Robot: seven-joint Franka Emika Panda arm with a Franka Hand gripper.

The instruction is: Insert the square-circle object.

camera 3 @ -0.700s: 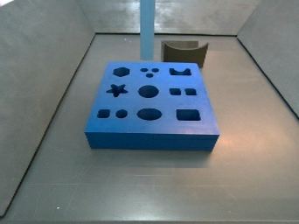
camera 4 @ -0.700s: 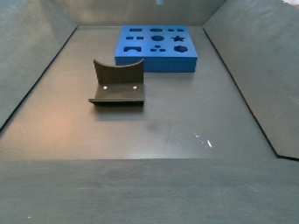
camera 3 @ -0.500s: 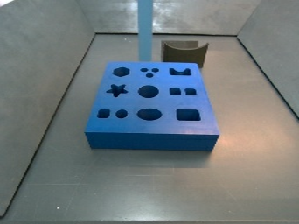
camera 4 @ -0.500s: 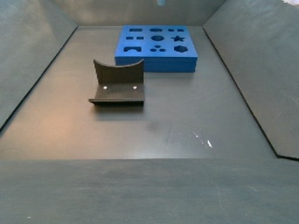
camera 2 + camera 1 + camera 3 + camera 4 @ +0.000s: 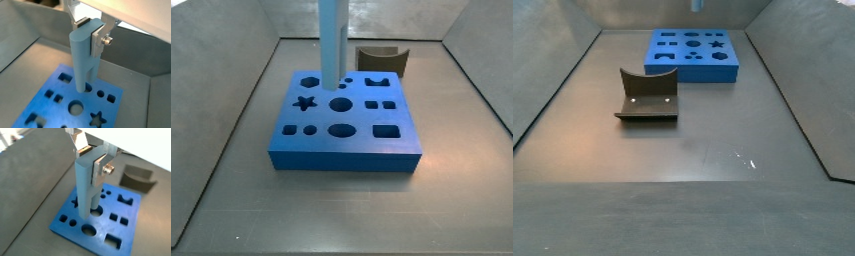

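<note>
My gripper (image 5: 91, 158) is shut on the top of a long light-blue peg (image 5: 85, 188), the square-circle object, whose section is rounded on one side and square on the other. It hangs upright in both wrist views (image 5: 83, 55). Its lower end is over the back part of the blue block (image 5: 345, 125), near the small holes, as a side view shows (image 5: 331, 45). I cannot tell whether it touches the block. The silver fingers (image 5: 100, 36) clamp the peg's flat sides. In a side view only the peg's tip (image 5: 696, 5) shows above the blue block (image 5: 696, 55).
The fixture (image 5: 382, 58), a dark bracket on a base plate, stands on the floor behind the blue block, and shows apart from it in a side view (image 5: 647, 95). Grey walls enclose the floor. The block has several shaped holes, among them a star (image 5: 303, 102).
The peg has moved from behind the blue block's back edge to over its back part, and its lower end now stands lower in the side view.
</note>
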